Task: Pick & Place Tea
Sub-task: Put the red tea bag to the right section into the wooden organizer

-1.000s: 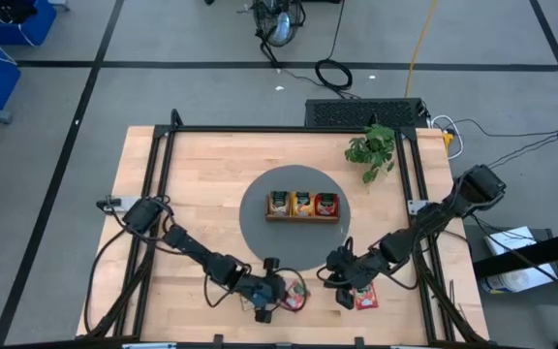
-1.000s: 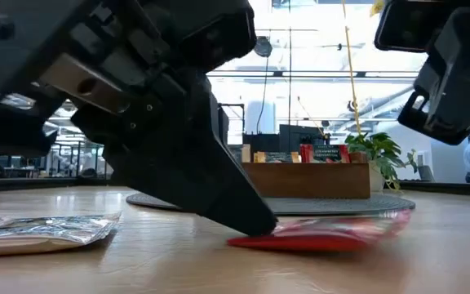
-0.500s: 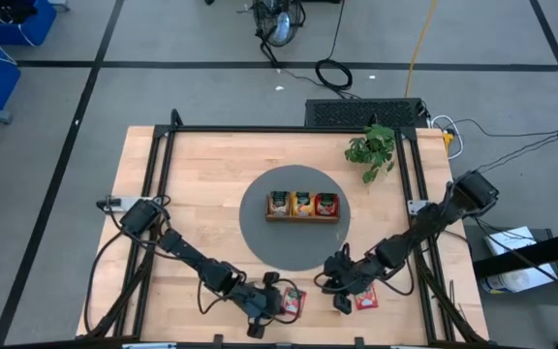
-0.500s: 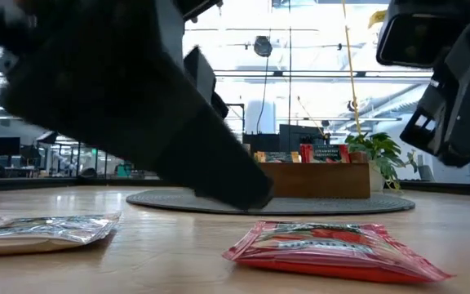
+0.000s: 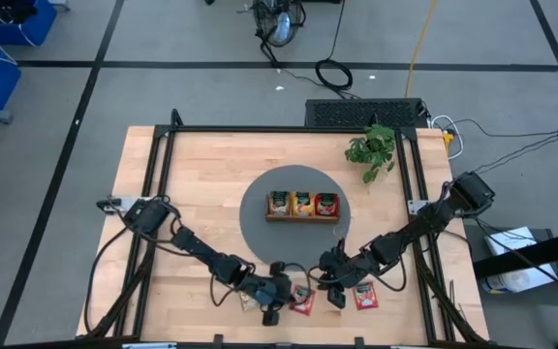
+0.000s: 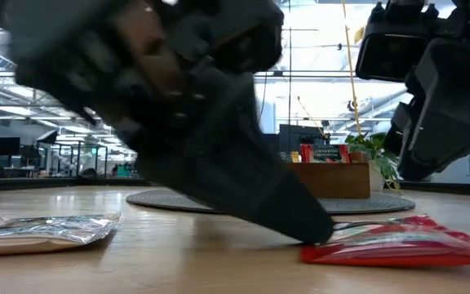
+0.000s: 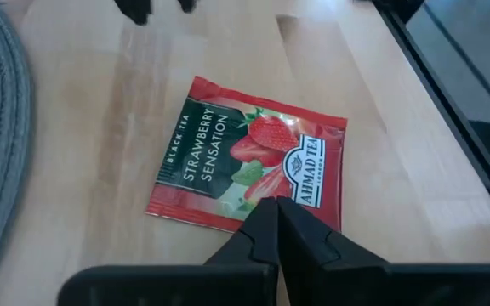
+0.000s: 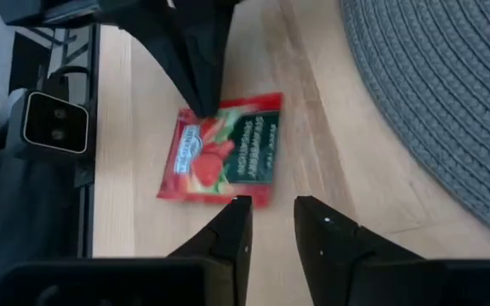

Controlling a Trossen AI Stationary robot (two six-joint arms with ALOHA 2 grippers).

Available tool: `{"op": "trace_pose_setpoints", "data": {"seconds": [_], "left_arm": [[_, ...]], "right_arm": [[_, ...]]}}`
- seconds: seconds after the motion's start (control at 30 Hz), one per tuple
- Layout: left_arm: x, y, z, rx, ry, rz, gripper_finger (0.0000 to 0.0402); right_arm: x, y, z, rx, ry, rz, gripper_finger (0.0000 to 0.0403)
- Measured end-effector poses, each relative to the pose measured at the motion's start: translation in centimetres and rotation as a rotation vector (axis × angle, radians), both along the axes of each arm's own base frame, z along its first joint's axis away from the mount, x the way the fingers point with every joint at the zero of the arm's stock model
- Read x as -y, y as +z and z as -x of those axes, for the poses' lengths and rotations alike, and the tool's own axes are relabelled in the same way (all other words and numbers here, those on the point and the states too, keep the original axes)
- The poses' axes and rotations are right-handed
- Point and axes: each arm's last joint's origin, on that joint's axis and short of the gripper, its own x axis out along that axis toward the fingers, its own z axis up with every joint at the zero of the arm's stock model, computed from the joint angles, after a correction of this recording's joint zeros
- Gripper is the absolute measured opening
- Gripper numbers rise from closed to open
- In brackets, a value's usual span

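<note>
Where the left gripper (image 7: pixel 276 223) comes down near the front edge of the wooden table (image 5: pixel 201 184), we see its 2 fingers pressed together with their joined tips resting on the near edge of a red strawberry black tea sachet (image 7: pixel 249 166), which lies flat on the wood just ahead of them. The right gripper (image 8: pixel 269 217) hovers close by on the opposite side of that same sachet, its 2 fingers (image 8: pixel 232 229) held slightly apart with bare wood showing in the gap and the sachet just beyond their tips. In the high view we find a 2nd red sachet (image 5: pixel 365 296) lying just beside the right gripper's fingers, on the side away from the left gripper. A silvery sachet (image 6: pixel 43 229) lies apart on the wood. Well beyond both sets of fingertips, the round grey mat (image 5: pixel 260 225) carries the wooden 3-compartment tray (image 5: pixel 302 217), already holding sachets.
</note>
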Motion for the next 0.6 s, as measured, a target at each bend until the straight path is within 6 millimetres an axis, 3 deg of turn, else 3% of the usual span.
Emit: {"op": "trace_pose_setpoints", "data": {"seconds": [0.27, 0.6], "left_arm": [[-1.3, -0.7, -0.7, -0.017, 0.011, 0.019, 0.0004], [-2.2, -0.9, -1.0, -0.005, 0.037, -0.020, 0.0005]], "right_arm": [[0.5, -0.2, -0.2, -0.041, 0.004, -0.038, 0.0084], [0.6, -2.8, -0.2, -0.153, -0.082, -0.106, 0.0084]]}}
